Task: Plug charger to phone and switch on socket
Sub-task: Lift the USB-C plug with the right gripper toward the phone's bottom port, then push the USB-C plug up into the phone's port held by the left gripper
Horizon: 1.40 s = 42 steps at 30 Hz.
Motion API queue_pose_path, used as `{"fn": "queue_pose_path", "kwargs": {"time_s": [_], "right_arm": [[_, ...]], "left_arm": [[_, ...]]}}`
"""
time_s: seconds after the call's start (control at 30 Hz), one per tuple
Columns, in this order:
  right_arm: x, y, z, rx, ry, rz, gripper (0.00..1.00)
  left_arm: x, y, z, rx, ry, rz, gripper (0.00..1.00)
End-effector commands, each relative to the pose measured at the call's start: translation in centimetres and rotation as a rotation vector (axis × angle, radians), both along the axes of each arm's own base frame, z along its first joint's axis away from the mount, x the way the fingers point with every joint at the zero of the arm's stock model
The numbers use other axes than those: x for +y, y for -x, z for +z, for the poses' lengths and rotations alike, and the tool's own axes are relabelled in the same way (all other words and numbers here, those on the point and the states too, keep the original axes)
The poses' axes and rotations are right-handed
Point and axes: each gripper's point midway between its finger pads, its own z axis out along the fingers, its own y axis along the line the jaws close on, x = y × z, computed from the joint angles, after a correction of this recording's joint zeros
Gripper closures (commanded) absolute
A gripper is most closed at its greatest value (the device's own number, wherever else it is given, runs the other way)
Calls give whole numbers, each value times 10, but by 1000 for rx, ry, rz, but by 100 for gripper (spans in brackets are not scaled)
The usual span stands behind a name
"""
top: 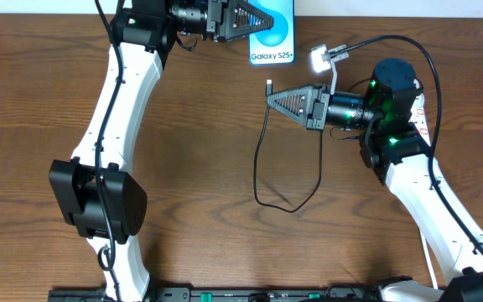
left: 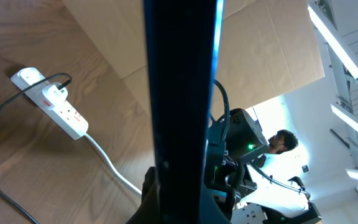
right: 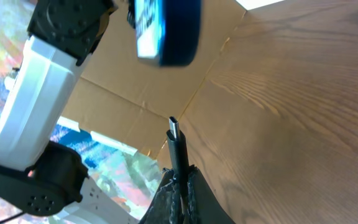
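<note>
Overhead, left gripper (top: 267, 21): jaws clamped on the phone (top: 277, 42) at the far side of the table (top: 183, 168).
Overhead, right gripper (top: 273, 96): jaws pinched shut on the charger (top: 258, 168) just behind its plug tip (top: 269, 85). The tip is near the phone but apart from it, and the cable loops slack.
Overhead, socket (top: 321, 57): beside the right arm, untouched.
Left wrist: the phone is edge-on and its port is hidden. The socket lies on the table to the left.
Right wrist: the tip stands out of the closed jaws, with the blurred phone above it and clear.
Doing it well: probably square the tip to the port first, then push in slowly against a firm left hold.
</note>
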Motion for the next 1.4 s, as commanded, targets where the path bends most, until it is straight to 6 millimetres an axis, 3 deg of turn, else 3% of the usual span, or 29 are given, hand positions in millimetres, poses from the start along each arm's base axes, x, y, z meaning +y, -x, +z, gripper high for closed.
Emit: {"fn": "queue_pose_path", "kwargs": {"time_s": [0.0,0.23,1.37], "right_arm": [[-4,-5,5,6,-7,-35,99],[-4,-4,6,3,-8,-34,99],[-7,-12,1,30,1,-83,99]], "left_arm": [[-1,9,7,-34,14,-31,93],[-1,8,-11,10,-3,-21,93],[-9,13,-12,11,-4,-41,93]]}}
